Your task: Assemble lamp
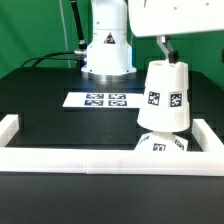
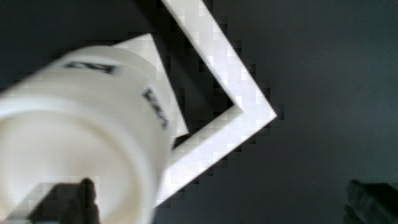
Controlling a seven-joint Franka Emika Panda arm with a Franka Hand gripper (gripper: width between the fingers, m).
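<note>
The tapered white lamp shade (image 1: 165, 96) stands upright with its narrow end up, on the raised base (image 1: 160, 146) with sloping sides, in the walled corner on the exterior view's right. Tags show on both parts. The bulb is hidden. My gripper (image 1: 165, 48) hangs just above the shade's top and holds nothing. In the wrist view the shade (image 2: 89, 120) fills one side. My gripper (image 2: 217, 198) is open wide, one dark finger (image 2: 64, 200) in front of the shade and the other over bare black table.
A low white rail (image 1: 90, 161) runs along the front of the black table, with side walls (image 1: 8, 128); its corner shows in the wrist view (image 2: 240, 95). The marker board (image 1: 104, 99) lies in front of the robot's base (image 1: 107, 50).
</note>
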